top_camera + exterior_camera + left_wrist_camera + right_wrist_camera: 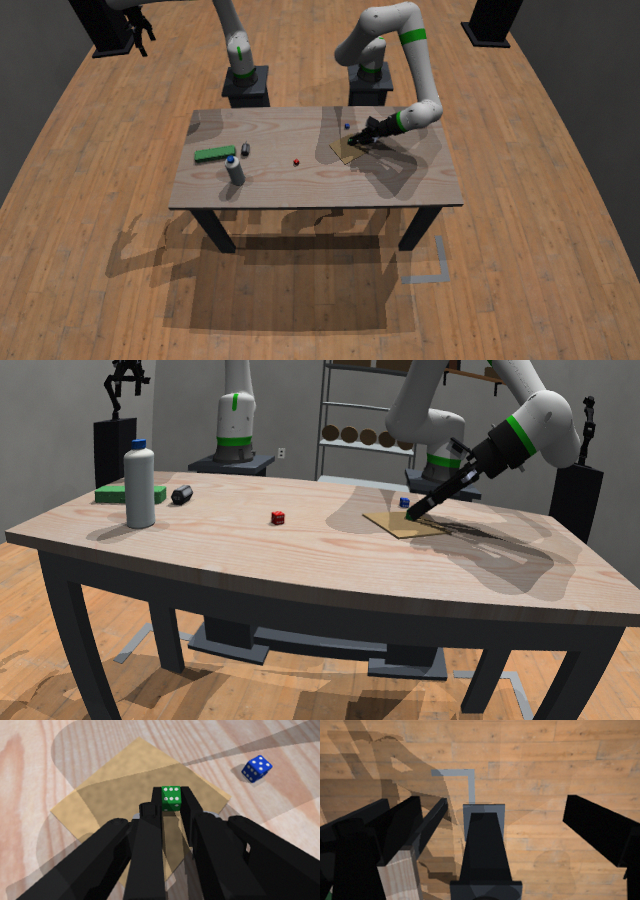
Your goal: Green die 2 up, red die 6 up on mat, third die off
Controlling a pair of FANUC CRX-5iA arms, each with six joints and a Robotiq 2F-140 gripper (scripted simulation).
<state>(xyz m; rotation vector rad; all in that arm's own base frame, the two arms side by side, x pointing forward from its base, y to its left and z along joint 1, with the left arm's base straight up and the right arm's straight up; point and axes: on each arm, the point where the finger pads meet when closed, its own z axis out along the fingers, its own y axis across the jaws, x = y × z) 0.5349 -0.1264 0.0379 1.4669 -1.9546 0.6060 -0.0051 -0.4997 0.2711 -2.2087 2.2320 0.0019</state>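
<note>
The green die [409, 516] [171, 794] is between the fingertips of my left gripper [352, 142] [412, 514] [170, 799], which is shut on it and slants in low over the tan mat [345, 156] [396, 531] [134, 758]. Its large face toward the left wrist camera shows 6; whether it touches the mat is unclear. The red die [296, 162] [278, 518] lies on the table, off the mat; its pips are too small to read. The blue die [347, 126] [404, 502] [257, 768] lies off the mat, 5 on top. My right gripper [148, 45] [492, 808] is open, empty, away from the table.
A white bottle [235, 172] [140, 487] with a blue cap stands at the table's left part in the top and exterior views. Behind it lie a green block [215, 153] [110, 494] and a dark cylindrical object [245, 149] [182, 495]. The blue die is close beside the mat.
</note>
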